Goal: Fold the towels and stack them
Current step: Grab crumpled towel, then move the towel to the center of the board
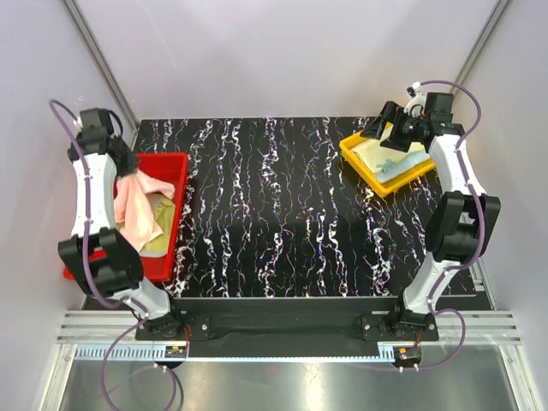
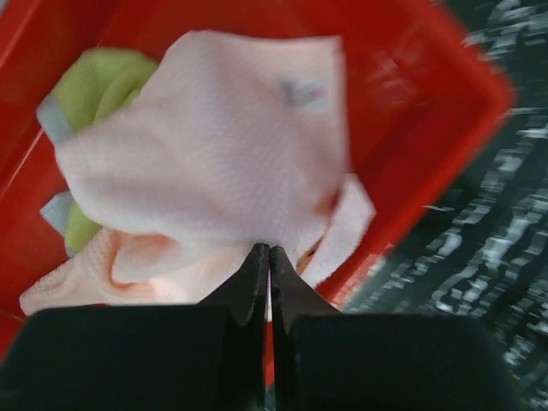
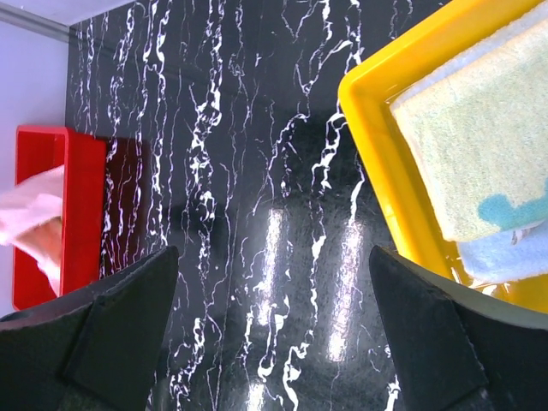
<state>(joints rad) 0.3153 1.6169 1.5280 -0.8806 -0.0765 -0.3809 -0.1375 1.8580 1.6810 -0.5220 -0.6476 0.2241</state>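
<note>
A black table (image 1: pixel 282 205) veined in white, marble-fashion, fills a white-walled booth (image 1: pixel 282 51); a red plastic tray (image 1: pixel 169 253) sits along its left side, while a yellow tray (image 1: pixel 360 167) — turned at an angle to the table's edges — lies at the far right corner, well apart from the red one; pale streaks of overhead light gleam on the dark surface between them; slanted metal posts (image 1: pixel 98 64) run up the booth's back corners; along the near edge lie silver rails (image 1: pixel 86 327), a ruled strip (image 1: pixel 120 352) and a brushed-metal sheet (image 1: pixel 282 385).
</note>
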